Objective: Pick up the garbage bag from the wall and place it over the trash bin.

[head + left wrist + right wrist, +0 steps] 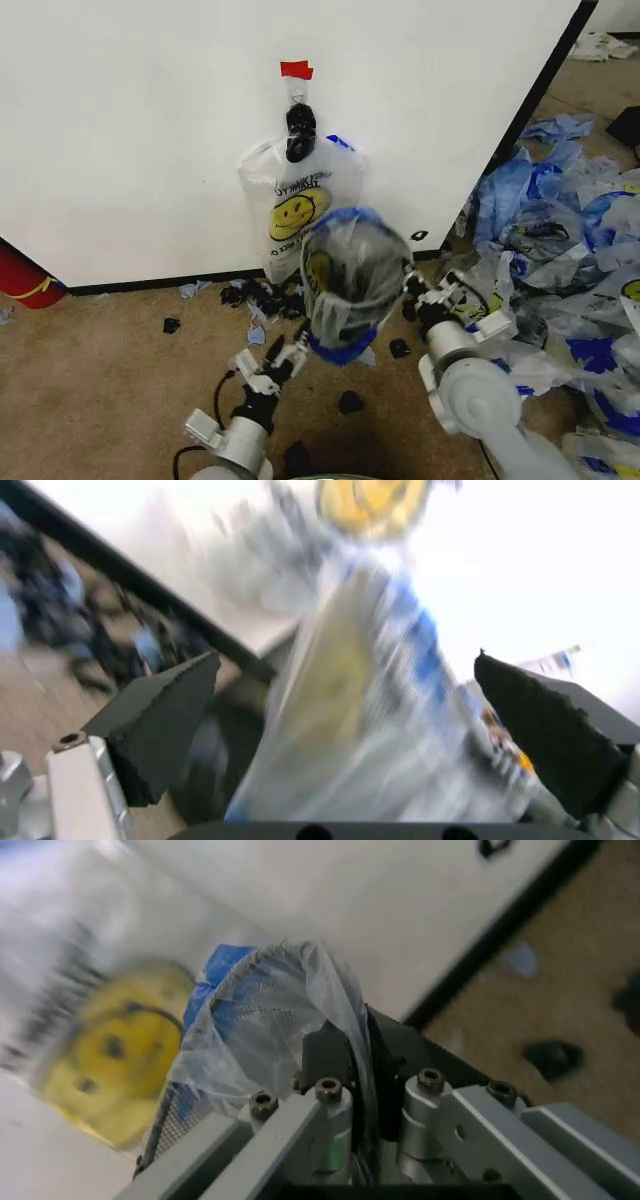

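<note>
Head view: brown carpet point(100, 350), white wall point(130, 130); right fingers point(335, 1065) pinch garbage bag point(350, 270), left spread.

garbage bag point(370, 705): motion-blurred | wall bag point(285, 205): lettering unreadable

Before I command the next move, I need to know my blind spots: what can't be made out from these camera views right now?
- Trash bin: mesh visible inside the bag; in the head view the held garbage bag covers what is behind and below it.
- Left gripper: motion blur in the left wrist view smears the bag, so contact with its spread fingers is unclear.
- Lettering on the wall bag: too small.
- Right gripper: pinches the bag; its fingertips are hidden by plastic.
</note>
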Available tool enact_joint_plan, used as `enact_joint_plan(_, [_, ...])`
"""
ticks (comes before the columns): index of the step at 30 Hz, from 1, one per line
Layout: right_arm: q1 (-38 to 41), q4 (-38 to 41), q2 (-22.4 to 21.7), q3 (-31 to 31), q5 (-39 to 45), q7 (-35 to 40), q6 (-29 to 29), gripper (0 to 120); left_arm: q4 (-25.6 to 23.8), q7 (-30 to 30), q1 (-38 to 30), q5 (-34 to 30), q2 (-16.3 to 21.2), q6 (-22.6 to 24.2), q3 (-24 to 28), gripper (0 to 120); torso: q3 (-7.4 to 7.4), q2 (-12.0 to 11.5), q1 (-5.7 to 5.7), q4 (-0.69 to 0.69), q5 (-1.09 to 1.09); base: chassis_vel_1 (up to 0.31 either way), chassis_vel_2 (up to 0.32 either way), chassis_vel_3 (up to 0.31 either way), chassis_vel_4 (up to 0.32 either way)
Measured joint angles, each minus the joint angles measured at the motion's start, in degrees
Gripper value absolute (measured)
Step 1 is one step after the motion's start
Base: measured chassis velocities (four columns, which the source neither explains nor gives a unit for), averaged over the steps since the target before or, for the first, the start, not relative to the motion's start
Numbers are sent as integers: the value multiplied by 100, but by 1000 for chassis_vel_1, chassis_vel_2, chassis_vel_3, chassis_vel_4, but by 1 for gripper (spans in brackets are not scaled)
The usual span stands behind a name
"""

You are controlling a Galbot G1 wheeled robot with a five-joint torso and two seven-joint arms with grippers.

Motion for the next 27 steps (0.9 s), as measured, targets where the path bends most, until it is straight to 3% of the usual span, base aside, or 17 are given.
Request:
enact_joint_plan(8, [-51,-299,186,-304,-64,-50,-146,0,-339,-225,63,-302,94,7,-521,100,0,0,0,0,-1,0,0,0,0])
enact_joint_plan(17, [-193,-467,293,-671,-222,-682,-46,0,-195,-196,111,-45,-191,18,-286,100,0,0,0,1,0,0,0,0,0])
enact_joint_plan(27, [-310,-665,220,-707,-416,-850,-241,0,-234,-89,149,-144,-123,76,-253,100,0,0,0,-1,0,0,0,0,0])
